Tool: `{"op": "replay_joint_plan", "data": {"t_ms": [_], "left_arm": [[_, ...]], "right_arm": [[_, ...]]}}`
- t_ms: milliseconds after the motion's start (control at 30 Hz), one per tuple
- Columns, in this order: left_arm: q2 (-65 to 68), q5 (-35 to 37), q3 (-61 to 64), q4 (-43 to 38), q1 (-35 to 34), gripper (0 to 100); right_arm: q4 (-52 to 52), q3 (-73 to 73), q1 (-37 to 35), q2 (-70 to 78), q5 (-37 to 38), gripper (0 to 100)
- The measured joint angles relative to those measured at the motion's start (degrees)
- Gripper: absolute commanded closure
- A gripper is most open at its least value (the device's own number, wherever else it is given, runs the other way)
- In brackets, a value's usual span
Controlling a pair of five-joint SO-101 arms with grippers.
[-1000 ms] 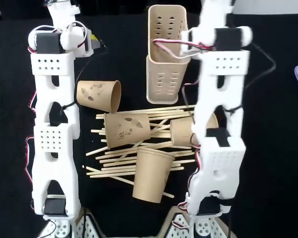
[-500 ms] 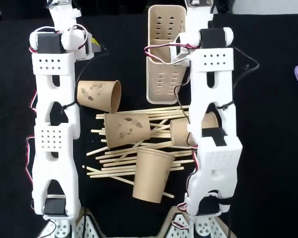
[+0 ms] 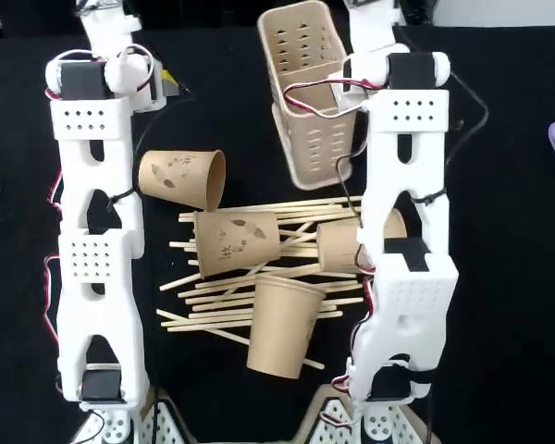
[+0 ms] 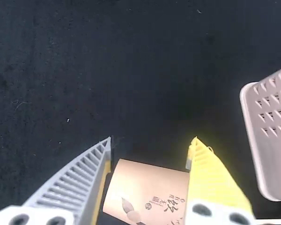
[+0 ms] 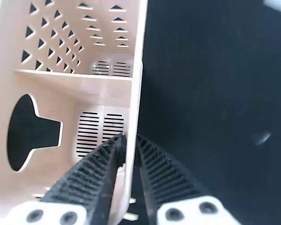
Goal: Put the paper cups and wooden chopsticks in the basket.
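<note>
So the right gripper (image 5: 129, 140) is pinching the basket (image 5: 75, 84) wall near the table's (image 3: 499, 277) far edge, while the left gripper (image 4: 150, 145) sits spread wide with nothing between its jaws.

I count 4 paper cups (image 3: 236, 240), 1 basket (image 3: 310, 148), 2 arms (image 3: 97, 259). The wooden chopsticks (image 3: 301, 211) are too tangled to count.

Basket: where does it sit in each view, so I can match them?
High view: basket top centre, tilted.
Left wrist view: basket wall off beside the left gripper's yellow finger.
Right wrist view: basket close up, wall pinched by right gripper.
Shared landmark: its triangular holes.
</note>
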Motion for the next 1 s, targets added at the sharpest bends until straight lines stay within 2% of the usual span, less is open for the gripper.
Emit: {"op": "replay_joint_plan", "data": {"t_ms": [133,367,433,633,1000], "left_arm": [[-0.53,1.41,0.00,-4.22,0.00,74],[-6.42,13.98,0.00,-19.43,0.62,74],[-6.68,14.68,0.00,-21.98,2.46,74],[-6.59,15.12,0.97,-25.05,8.53,74],[-4.84,17.41,4.48,-25.58,3.60,74]], "right_arm": [[-0.35,0.00,-0.18,0.00,6.24,98.8],[-0.35,0.00,-0.35,0.00,6.95,98.8],[-0.35,0.00,-0.35,0.00,6.95,98.8],[-0.35,0.00,-0.35,0.00,6.95,98.8],[-0.44,0.53,-0.26,1.23,6.95,98.8]]}}
